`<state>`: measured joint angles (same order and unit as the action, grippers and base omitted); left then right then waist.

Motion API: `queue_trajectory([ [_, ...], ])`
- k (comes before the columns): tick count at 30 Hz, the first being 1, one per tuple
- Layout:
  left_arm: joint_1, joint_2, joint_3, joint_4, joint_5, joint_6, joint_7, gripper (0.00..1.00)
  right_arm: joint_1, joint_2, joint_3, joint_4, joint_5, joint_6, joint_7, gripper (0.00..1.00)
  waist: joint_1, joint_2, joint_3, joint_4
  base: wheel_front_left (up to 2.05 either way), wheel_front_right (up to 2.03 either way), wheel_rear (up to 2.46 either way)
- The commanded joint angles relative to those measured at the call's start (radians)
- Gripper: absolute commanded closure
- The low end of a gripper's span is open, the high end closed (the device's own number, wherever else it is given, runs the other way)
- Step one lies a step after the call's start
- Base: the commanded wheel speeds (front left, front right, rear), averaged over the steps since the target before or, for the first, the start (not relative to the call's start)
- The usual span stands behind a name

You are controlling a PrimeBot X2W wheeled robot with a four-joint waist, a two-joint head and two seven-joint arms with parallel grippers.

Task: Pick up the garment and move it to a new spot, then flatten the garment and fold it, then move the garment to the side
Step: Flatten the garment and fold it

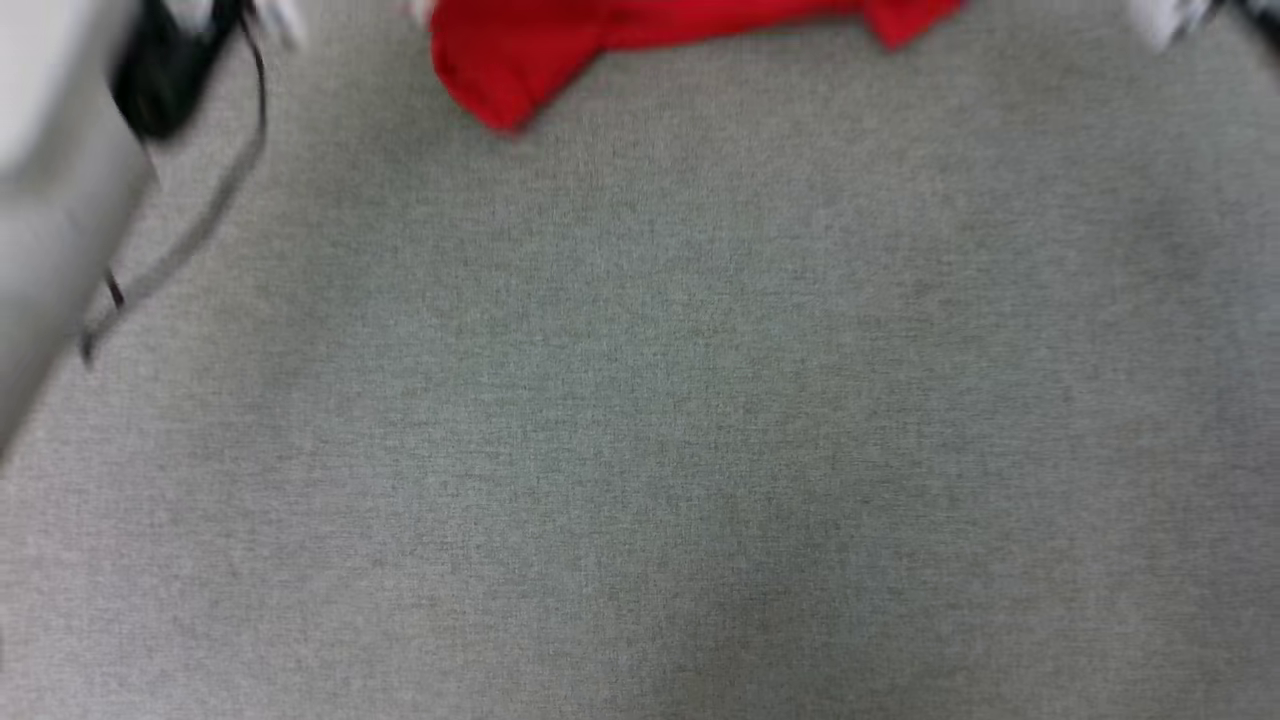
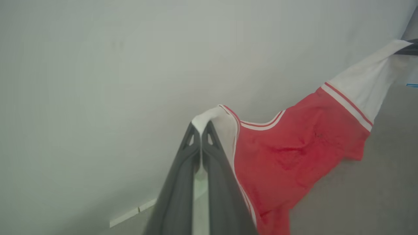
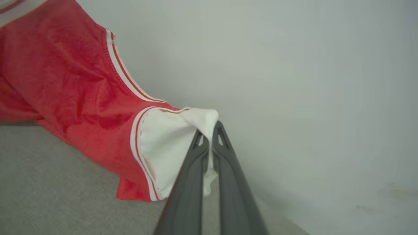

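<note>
Red jersey cloth with white sleeves and red-white striped trim: the shirt [image 2: 294, 156] hangs stretched between my two grippers, its middle held clear of the grey woven surface [image 1: 640, 400]. My left gripper [image 2: 200, 130] is clenched on one white sleeve, and my right gripper [image 3: 210, 137] is clenched on the other. The left wrist view shows the curved neckline trim and the far sleeve drawn taut toward a dark finger at the frame's corner. The right wrist view shows the sleeve seam and a loose red corner below it. The blurred head view gives the shirt's red lower edge at its top border and a black cable [image 1: 215, 200] at left.
</note>
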<state>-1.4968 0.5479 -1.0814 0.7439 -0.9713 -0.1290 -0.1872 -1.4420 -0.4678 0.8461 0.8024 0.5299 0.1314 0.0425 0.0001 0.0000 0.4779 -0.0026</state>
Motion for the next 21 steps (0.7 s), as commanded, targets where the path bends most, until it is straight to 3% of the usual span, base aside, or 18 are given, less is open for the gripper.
queue_trajectory([
  [1, 0.071, 0.011, -0.007, -0.013, -0.015, 0.000, -0.018, 1.00, 0.058, -0.003, 0.019, -0.011, 0.025, -0.001, -0.020, 1.00, -0.0001, 0.0000, -0.032, -0.005, 0.00, 0.00, 0.00],
  [4, 0.196, 0.032, -0.013, -0.048, -0.040, 0.005, -0.043, 1.00, 0.156, -0.020, 0.053, -0.034, 0.069, -0.001, -0.045, 1.00, -0.0001, 0.0000, -0.071, -0.006, 0.00, 0.00, 0.00],
  [9, 0.420, 0.086, -0.016, -0.141, -0.079, 0.048, -0.066, 1.00, 0.322, -0.054, 0.108, -0.075, 0.134, -0.001, -0.096, 1.00, -0.0001, 0.0000, -0.146, -0.009, 0.00, 0.00, 0.00],
  [21, 0.915, 0.274, -0.008, -0.445, -0.177, 0.227, -0.079, 1.00, 0.713, -0.225, 0.128, -0.245, 0.216, -0.001, -0.117, 1.00, -0.0001, 0.0000, -0.334, -0.025, 0.00, 0.00, 0.00],
])
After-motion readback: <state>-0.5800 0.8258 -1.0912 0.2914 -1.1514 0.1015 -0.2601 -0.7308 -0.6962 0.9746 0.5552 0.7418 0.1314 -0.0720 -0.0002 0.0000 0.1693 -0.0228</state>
